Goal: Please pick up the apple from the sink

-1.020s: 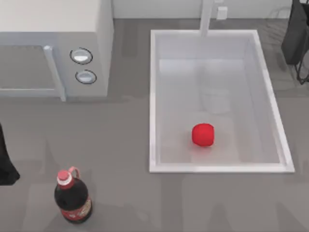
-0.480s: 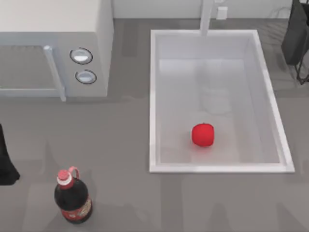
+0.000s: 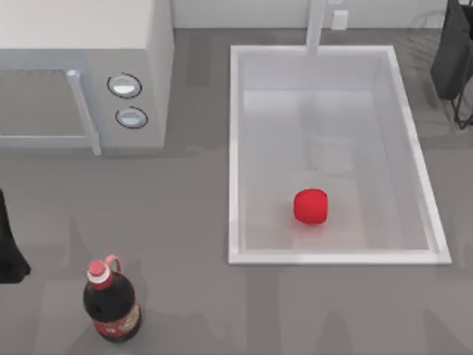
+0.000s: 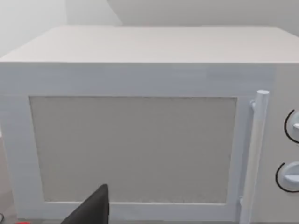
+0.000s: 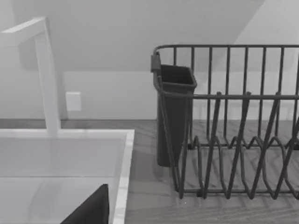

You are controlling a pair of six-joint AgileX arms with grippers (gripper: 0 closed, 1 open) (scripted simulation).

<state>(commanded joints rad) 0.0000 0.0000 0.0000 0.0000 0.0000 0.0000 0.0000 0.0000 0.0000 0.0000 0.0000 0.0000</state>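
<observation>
Toward the near end of the sink, on its pale floor, I see the apple lying alone, apart from the walls. Both my arms sit parked, the left at the table's left edge and the right at the far right by a dark dish rack; I cannot tell how either gripper stands. A cola bottle stands left of the sink, in front of the microwave.

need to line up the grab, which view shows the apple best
The top view: the apple sits in full sight on the sink floor, toward its near end. The right wrist view catches a corner of the sink, the left wrist view faces the microwave.
</observation>
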